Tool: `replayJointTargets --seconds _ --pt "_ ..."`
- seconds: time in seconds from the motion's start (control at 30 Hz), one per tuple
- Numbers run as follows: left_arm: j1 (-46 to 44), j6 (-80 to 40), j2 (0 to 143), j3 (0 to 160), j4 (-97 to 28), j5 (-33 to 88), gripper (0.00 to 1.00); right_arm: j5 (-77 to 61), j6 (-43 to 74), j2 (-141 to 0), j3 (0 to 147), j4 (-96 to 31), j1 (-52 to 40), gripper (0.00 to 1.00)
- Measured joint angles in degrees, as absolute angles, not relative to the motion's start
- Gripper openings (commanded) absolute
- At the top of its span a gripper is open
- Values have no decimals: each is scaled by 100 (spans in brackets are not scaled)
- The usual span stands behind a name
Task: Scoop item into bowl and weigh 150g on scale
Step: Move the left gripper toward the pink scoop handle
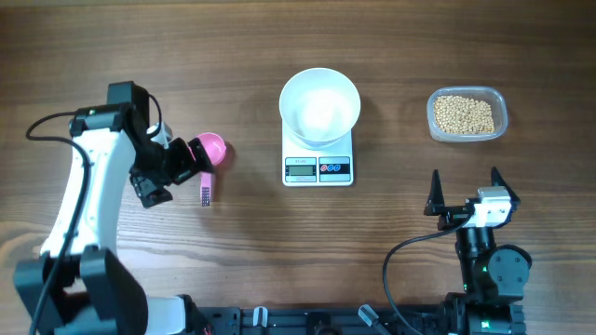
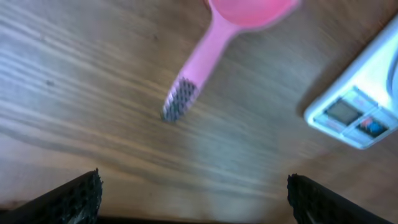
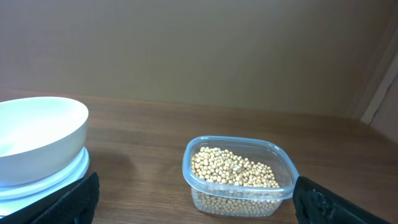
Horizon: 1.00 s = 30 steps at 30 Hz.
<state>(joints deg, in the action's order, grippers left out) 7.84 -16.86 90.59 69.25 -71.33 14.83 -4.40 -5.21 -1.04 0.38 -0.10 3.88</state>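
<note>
Clear plastic tub (image 1: 467,114) right of scale: pale soybeans (image 3: 233,169), partly full. White round bowl (image 1: 319,104) atop white digital scale (image 1: 318,169), bare inside. Brown wood-grain table (image 1: 279,37); plain tan wall (image 3: 199,43) behind. Pink plastic scoop (image 1: 209,152) flat on table left of scale, unheld. Left gripper (image 2: 194,196) spread wide near scoop handle. Right gripper (image 1: 466,189) spread wide, well apart from tub.

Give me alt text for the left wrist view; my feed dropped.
A pink scoop lies on the wooden table, its dark-tipped handle pointing toward the open, empty left gripper at the bottom edge. The corner of a white scale, with display and buttons, shows at right.
</note>
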Motion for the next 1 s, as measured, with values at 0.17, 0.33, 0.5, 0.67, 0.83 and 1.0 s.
replayJointTargets --seconds 0.17,0.33,0.5,0.67,0.83,1.0 --pt "1177 -1686 9150 6925 -6971 1741 100 -440 -521 -104 38 -10 388 100" --pt "1205 -1472 9150 6925 -6801 1907 100 -438 -521 -104 38 -10 388 100" --pt "1210 -1247 9150 6925 -6484 1865 100 -440 -521 -104 38 -10 388 100" --pt "1295 -1105 9170 6925 -6222 1826 100 -440 -521 -104 38 -10 388 100" --pt "1315 -982 9529 6928 -6082 1831 100 -438 -521 -104 38 -10 388 100" --pt "1315 -626 10180 6928 -5979 2132 100 -440 -521 -104 38 -10 388 100"
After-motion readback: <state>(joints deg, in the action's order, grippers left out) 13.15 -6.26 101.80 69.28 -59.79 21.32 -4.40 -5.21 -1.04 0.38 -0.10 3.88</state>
